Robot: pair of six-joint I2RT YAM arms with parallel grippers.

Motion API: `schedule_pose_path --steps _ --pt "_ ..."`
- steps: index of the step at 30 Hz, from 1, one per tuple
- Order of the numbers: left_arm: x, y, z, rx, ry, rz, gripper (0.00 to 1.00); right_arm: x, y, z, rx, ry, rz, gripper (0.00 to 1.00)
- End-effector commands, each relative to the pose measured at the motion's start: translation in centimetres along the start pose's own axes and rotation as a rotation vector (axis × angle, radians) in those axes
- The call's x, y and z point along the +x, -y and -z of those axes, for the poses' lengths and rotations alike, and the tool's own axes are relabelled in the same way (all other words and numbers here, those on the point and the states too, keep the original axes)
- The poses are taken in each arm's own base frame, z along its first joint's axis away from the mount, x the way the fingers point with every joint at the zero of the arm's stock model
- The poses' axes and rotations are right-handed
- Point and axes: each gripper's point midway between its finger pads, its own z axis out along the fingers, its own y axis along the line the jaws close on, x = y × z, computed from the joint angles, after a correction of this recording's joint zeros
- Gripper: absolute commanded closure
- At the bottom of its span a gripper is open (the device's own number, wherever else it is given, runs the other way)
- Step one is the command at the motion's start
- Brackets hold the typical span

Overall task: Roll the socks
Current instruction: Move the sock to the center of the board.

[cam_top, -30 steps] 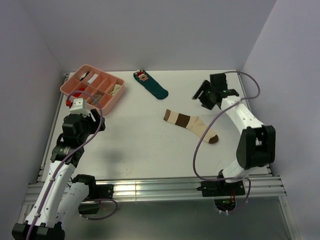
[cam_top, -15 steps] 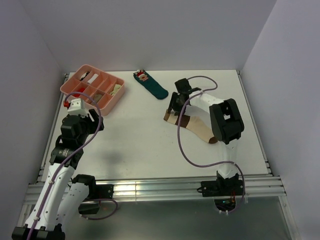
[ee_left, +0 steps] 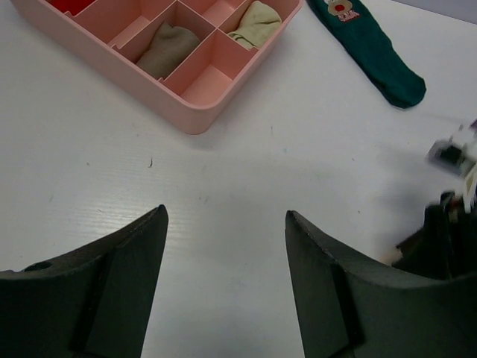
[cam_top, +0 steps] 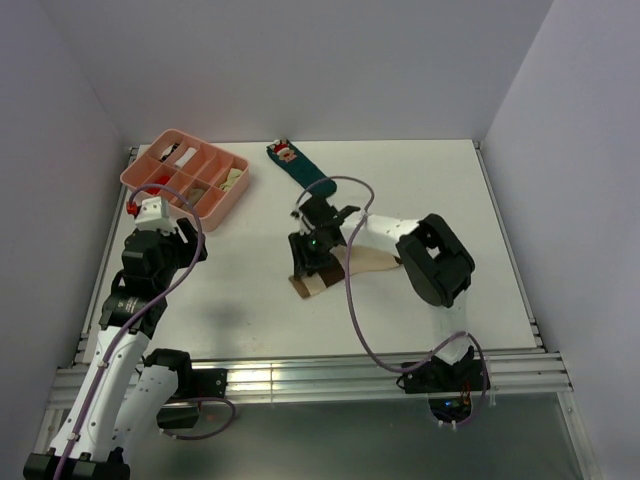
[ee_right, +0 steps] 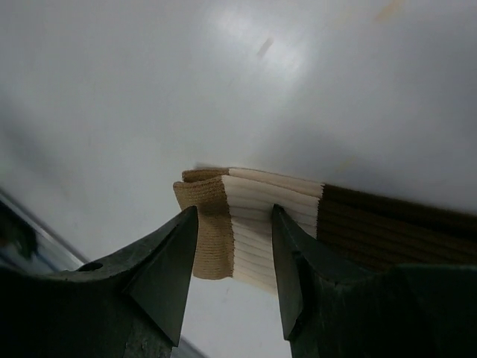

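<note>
1. Two small soft fabric socks lie stacked together, both cream with dark brown and tan bands (ee_right: 257, 227). They sit well to the right of the pink plastic divided tray (ee_left: 195, 118), and nearer the arm bases than the tray is.
2. Right gripper (ee_right: 231, 224) is clenched on the socks' end. In the right wrist view its dark fingers (ee_right: 168, 268) press on either side of the layered tan and ribbed cream edges, and a dark brown band begins just past the grip.
3. Seen from the top, the right arm reaches toward the tray's side with its gripper over the end of the socks closest to the tray. A brown piece shows beneath the gripper, and the cream part trails off away from the tray. Whether the gripped end touches the white table (ee_left: 246, 171) cannot be told.
4. Left gripper (ee_left: 225, 216) is released, with its jaws wide apart and only bare table between them. It hovers just in front of the tray's near corner.
5. One dark teal sock with a red-and-white figure (ee_left: 373, 52) lies flat just to the right of the tray and apart from it, farther back on the table than the held socks.
6. Inside the tray, two neighbouring compartments each hold a bundled piece of cloth — one olive-tan (ee_left: 168, 48), one pale yellowish (ee_left: 255, 21).
</note>
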Motion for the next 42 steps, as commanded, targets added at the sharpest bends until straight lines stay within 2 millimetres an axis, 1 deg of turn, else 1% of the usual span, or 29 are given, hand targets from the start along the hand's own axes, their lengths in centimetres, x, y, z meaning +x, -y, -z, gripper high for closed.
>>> schedule_pose_path --steps 1,2,3,4,5,7,8,9,10,11,13,14,18,21,22,25,26,30,31,32,33,34,35,36,37,39,40,41,42 --pt "-0.9 0.3 0.1 0.011 0.040 -0.006 0.31 6.8 -1.7 2.6 -0.037 -0.163 0.140 0.48" --pt "-0.9 0.3 0.1 0.014 0.039 -0.006 0.31 6.3 -2.6 4.5 -0.050 -0.108 0.157 0.48" --pt "-0.8 0.4 0.1 0.015 0.037 -0.007 0.31 6.7 -2.2 5.2 -0.031 -0.096 0.155 0.47" --pt "-0.9 0.4 0.1 0.017 0.038 -0.007 0.31 6.3 -1.9 6.1 0.000 -0.058 0.157 0.47" --pt "-0.9 0.5 0.1 0.021 0.037 -0.009 0.31 5.3 -2.5 8.1 0.003 0.013 0.163 0.47" --pt "-0.8 0.6 0.1 0.023 0.035 -0.008 0.31 4.3 -1.5 9.5 0.067 0.098 0.143 0.46" --pt "-0.8 0.6 0.1 0.025 0.036 -0.009 0.31 3.3 -1.2 10.9 0.078 0.155 0.100 0.45" --pt "-0.8 0.6 0.1 0.025 0.036 -0.011 0.31 2.9 -0.4 11.2 0.101 0.183 0.063 0.45" --pt "-0.7 0.7 0.1 0.026 0.034 -0.011 0.31 2.3 0.9 11.5 0.147 0.216 -0.008 0.46" --pt "-0.8 0.7 0.1 0.027 0.037 -0.011 0.31 1.6 3.2 12.1 0.185 0.242 -0.089 0.46" --pt "-0.8 0.7 0.2 0.027 0.037 -0.011 0.31 1.1 6.2 12.5 0.241 0.258 -0.239 0.47" --pt "-0.9 0.7 0.2 0.027 0.042 -0.011 0.31 0.7 8.9 12.9 0.278 0.267 -0.325 0.48" --pt "-1.0 0.6 0.4 0.022 0.053 -0.011 0.31 -0.6 13.2 13.5 0.351 0.307 -0.446 0.49" --pt "-1.1 0.6 0.5 0.021 0.056 -0.010 0.31 -1.1 15.2 12.5 0.372 0.293 -0.497 0.50" --pt "-1.1 0.5 0.5 0.019 0.055 -0.010 0.31 -1.1 15.9 11.8 0.376 0.278 -0.514 0.50" --pt "-1.2 0.5 0.5 0.019 0.060 -0.011 0.31 -1.7 17.3 10.8 0.390 0.274 -0.539 0.50" --pt "-1.2 0.6 0.5 0.021 0.061 -0.011 0.31 -1.9 17.9 10.0 0.398 0.255 -0.545 0.50" --pt "-1.2 0.6 0.5 0.025 0.063 -0.015 0.31 -3.1 18.5 8.2 0.388 0.209 -0.537 0.50" --pt "-1.3 0.6 0.6 0.026 0.066 -0.016 0.31 -3.2 18.7 7.4 0.381 0.186 -0.526 0.50" --pt "-1.3 0.6 0.6 0.026 0.066 -0.019 0.31 -4.4 18.6 7.5 0.371 0.201 -0.515 0.50" --pt "-1.2 0.6 0.6 0.026 0.068 -0.021 0.31 -5.6 18.6 7.1 0.356 0.203 -0.489 0.50" --pt "-1.3 0.6 0.6 0.026 0.069 -0.020 0.31 -4.9 18.8 6.4 0.352 0.166 -0.481 0.50" --pt "-1.4 0.6 0.6 0.029 0.073 -0.023 0.31 -6.6 18.4 6.7 0.341 0.178 -0.461 0.49" --pt "-1.3 0.7 0.6 0.032 0.072 -0.025 0.31 -7.2 18.5 6.5 0.338 0.171 -0.436 0.49" --pt "-1.3 0.9 0.6 0.045 0.068 -0.027 0.31 -8.6 18.2 5.9 0.304 0.172 -0.414 0.49" --pt "-1.3 1.3 0.5 0.067 0.067 -0.038 0.31 -9.9 18.0 5.6 0.290 0.174 -0.368 0.48" --pt "-1.1 1.5 0.5 0.082 0.061 -0.041 0.31 -11.3 17.7 5.3 0.274 0.190 -0.337 0.48" --pt "-1.2 2.0 0.6 0.110 0.064 -0.048 0.31 -11.9 17.0 5.0 0.256 0.191 -0.309 0.48" --pt "-1.2 2.2 0.6 0.123 0.066 -0.052 0.30 -12.3 16.9 4.3 0.254 0.183 -0.278 0.47"
